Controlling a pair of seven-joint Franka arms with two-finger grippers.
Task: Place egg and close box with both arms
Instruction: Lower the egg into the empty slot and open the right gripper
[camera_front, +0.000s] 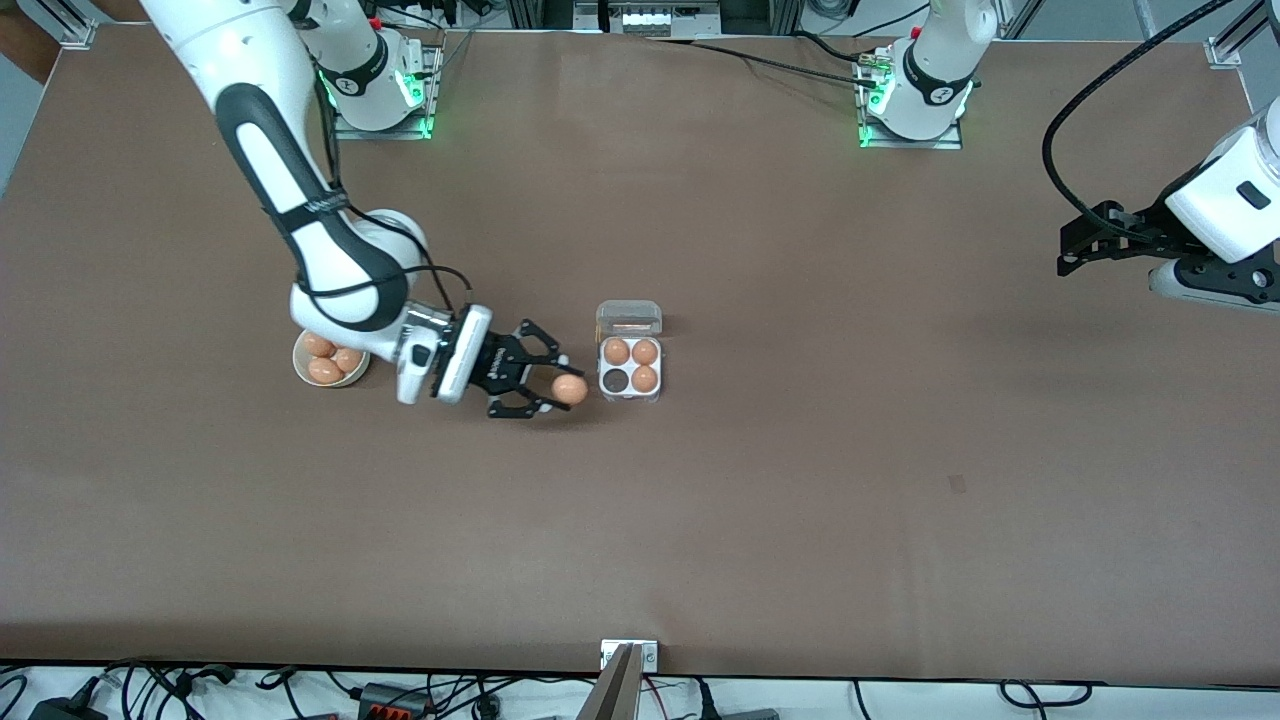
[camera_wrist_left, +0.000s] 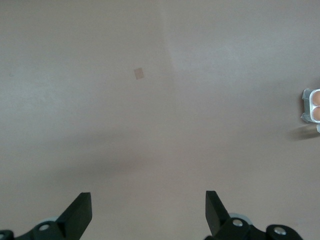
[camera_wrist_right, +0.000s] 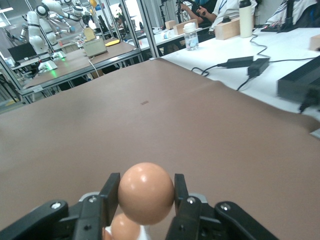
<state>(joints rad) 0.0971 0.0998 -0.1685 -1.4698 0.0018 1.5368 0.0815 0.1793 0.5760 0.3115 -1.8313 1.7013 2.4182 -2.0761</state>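
Your count — eggs, box, bowl, arms

You have seven eggs (camera_front: 569, 389) visible, one box (camera_front: 630, 367), one bowl (camera_front: 300, 366) — and two arms (camera_front: 330, 270).

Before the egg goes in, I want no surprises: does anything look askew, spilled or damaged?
Nothing stands out. The box sits square, lid open, three eggs seated and one cell free. The right gripper holds the egg beside it; the left gripper waits open.

I see the box (camera_front: 631, 367) mid-table with three eggs in its cells; my right gripper (camera_front: 556, 389) holds the egg (camera_front: 569, 389) just beside it, toward the right arm's end, where the bowl (camera_front: 330, 366) sits.
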